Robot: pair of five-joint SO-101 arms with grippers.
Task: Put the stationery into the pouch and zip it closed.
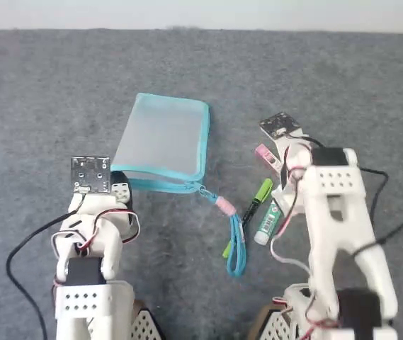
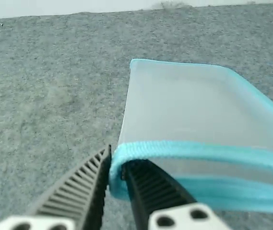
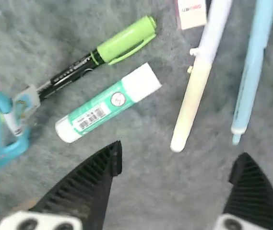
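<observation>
The left gripper (image 2: 116,162) is clenched on the pouch (image 2: 194,105), its ribbed fingers (image 2: 84,186) pinching the teal zip edge at one corner. In the high view that corner sits at the pouch's 7 o'clock. The pouch is translucent with teal trim and lies near the middle of the grey table (image 1: 45,85). Two teal bands run along its near side, one over the other, and I cannot tell whether the mouth gapes.

From the pouch's 5 o'clock corner a pink zip pull (image 1: 224,206) leads to a blue strap (image 1: 237,248), which lies across the black barrel of the green marker (image 3: 102,50). A glue stick (image 3: 108,104) lies just beside the marker. These lie at about 4 o'clock from the pouch.

The right gripper (image 3: 179,155) hangs over these things with its jaws spread wide and holding nothing. Below the gap is the tip of a pale pen (image 3: 196,86). A light blue pen (image 3: 251,67) lies alongside it, apart from it, and an eraser (image 3: 191,9) lies near the far end of the pale pen. In the high view the right arm (image 1: 336,205) covers both pens.
</observation>
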